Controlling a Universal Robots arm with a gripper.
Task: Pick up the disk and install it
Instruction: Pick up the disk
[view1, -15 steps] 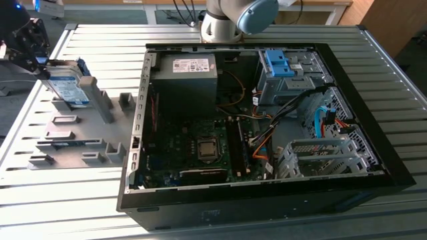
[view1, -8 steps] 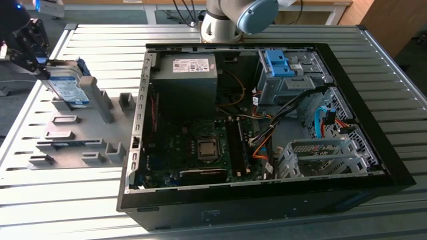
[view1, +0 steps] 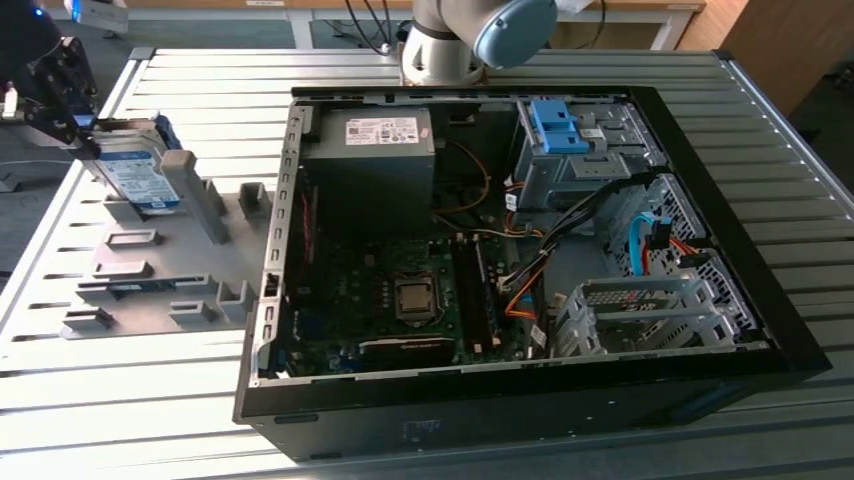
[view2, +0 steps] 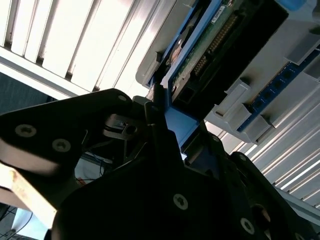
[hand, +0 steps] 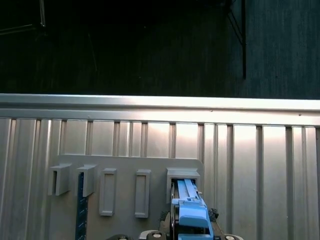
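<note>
Disk (view1: 134, 178): silver drive with a white-and-blue label and a blue carrier along its edges; stands on edge at the rack, at the exterior view's left, its lower end at or in a slot; whether it is seated I cannot tell
Rack (view1: 160, 275): grey plate with upright slots, lying on the slatted counter (view1: 200, 75), just beside the case on the exterior view's left
Case (view1: 534, 250): open computer, board and bays showing, well apart from the disk toward the exterior view's right
Tool (view1: 78, 130): black, at the disk's upper far end, above the rack; it is clamped on the disk
Disk to tool: touching; in the second wrist view the blue carrier end runs straight into the tool, with the drive's green circuit side beyond; in the first wrist view the blue end lines up with one slot
Weight: judged dense and fairly heavy for its size, likely to pull on a light hold
Stiffness: rigid body; the thin plastic carrier probably flexes a little
Surface: metal faces look smooth, likely slippery; the plastic rails should give better bite
Fragility: circuit side and connector are exposed, so knocks against slot walls could harm it
Hold: best across the flat faces or carrier rails near the upper end, clear of board and connector
Progress: no part of the disk is in the case
</note>
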